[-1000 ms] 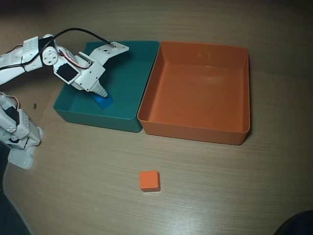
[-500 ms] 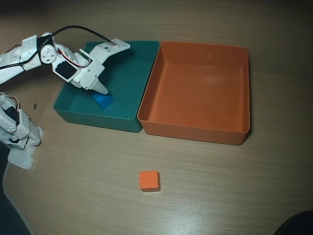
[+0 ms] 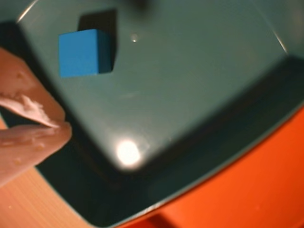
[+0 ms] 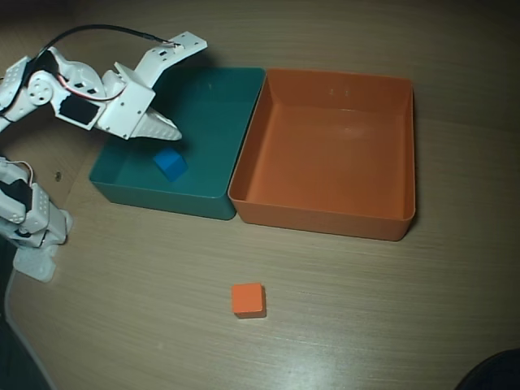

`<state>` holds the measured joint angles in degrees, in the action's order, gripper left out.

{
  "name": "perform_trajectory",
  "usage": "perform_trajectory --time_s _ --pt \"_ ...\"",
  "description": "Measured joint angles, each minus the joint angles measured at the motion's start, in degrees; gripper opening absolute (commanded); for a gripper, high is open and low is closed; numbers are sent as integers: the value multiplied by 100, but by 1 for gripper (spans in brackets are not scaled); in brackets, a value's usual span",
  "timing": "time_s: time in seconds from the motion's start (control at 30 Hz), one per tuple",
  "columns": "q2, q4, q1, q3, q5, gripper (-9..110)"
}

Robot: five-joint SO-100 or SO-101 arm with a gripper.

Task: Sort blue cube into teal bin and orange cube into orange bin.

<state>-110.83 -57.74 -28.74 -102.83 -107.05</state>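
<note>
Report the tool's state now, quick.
Tool: closed, holding nothing; the blue cube sits free on the teal bin floor.

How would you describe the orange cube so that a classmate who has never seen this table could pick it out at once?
In the overhead view, find the two square trays side by side, the teal bin left and the orange bin right. Move toward the bottom edge onto the bare wooden table: the orange cube sits there alone. It is far smaller than the trays and, unlike the blue cube, lies outside both.
</note>
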Motion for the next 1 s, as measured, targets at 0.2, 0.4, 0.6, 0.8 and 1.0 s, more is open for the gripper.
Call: perform_trajectory --time_s 0.2,0.4,0.6,0.8,1.0 --pt "-9 0 1283 527 -9 -4" --pt "272 0 2241 861 -9 -3" --pt "1354 0 2549 1573 -9 -2" --pt "2522 0 2716 2312 -9 -2" --pt "3155 0 3094 2804 -9 16"
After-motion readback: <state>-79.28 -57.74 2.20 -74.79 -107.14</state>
